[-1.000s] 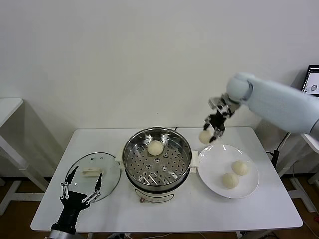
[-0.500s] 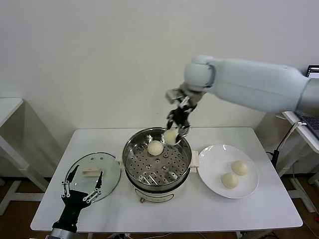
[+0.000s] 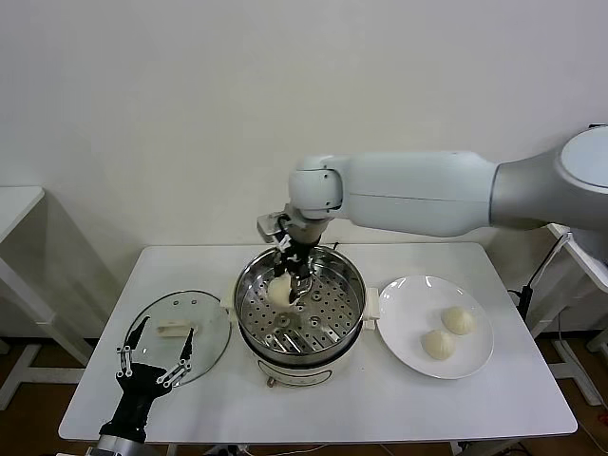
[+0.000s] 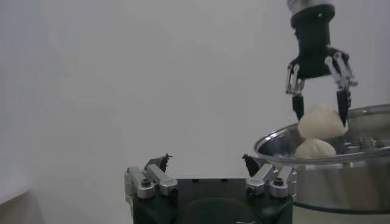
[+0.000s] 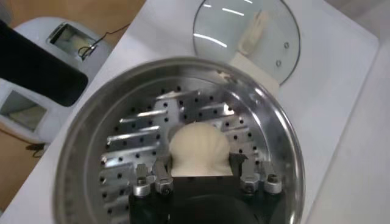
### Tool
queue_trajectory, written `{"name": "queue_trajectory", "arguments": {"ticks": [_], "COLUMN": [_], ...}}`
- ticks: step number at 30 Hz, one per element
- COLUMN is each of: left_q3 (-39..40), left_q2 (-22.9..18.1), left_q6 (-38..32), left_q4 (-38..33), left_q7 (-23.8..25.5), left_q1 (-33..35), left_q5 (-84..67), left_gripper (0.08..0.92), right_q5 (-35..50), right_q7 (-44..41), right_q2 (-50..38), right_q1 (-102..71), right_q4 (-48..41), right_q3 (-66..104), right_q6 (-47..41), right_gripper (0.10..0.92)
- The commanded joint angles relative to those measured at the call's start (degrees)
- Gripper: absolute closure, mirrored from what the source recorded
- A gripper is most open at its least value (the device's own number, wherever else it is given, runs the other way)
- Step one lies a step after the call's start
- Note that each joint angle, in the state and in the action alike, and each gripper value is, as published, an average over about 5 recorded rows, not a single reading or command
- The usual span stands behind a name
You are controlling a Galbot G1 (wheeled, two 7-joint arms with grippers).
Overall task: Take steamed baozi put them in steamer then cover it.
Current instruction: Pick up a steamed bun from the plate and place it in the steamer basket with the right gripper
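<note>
Baozi (image 3: 278, 290) in right tool (image 3: 290, 276) | over steamer (image 3: 249, 313) (lid (image 3: 210, 327) aside)

No readable text, labels, brands or numbers on anything

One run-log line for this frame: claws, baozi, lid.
right claw: shut on baozi over steamer | left claw: open, idle above glass lid | plate: two buns
</note>
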Motion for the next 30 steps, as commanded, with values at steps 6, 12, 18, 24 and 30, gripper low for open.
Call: {"name": "queue_trajectory", "arguments": {"ticks": [6, 12, 18, 24, 30], "left_q3": [-0.23, -0.4, -0.57, -0.66, -0.7], "left_q2": [-0.05, -0.09, -0.13, -0.24, -0.11], "left_q6": [-0.4, -0.56, -0.58, -0.51, -0.26], "left_q4": [0.5, 0.61, 0.76, 0.65, 0.35], "left_q7": [0.07, 0.05, 0.04, -0.02, -0.04], "left_q1": [-0.01, -0.03, -0.13, -0.16, -0.11], "left_q5": [-0.25, -0.4, -0.5, -0.52, -0.52], "left_gripper": [0.177, 0.177, 0.177, 0.177, 0.177], "right_q5": [0.02, -0.6, -1.21, -3.38, -10.05], "right_q7": [4.27, 4.5, 4.49, 2.69, -6.11], "right_q2": [4.89, 5.46, 4.94, 1.13, -11.71], "right_q1": [-4.22, -4.98, -5.91, -4.49, -1.2], "right_q4": [-2.44, -3.04, -2.59, 0.25, 5.6], "right_q3": [-0.78, -0.66, 0.02, 2.21, 8.81], "right_q6": [-1.89, -1.9, -1.76, -1.25, 2.77], "right_gripper": [0.378, 0.359, 0.239, 0.203, 0.203]}}
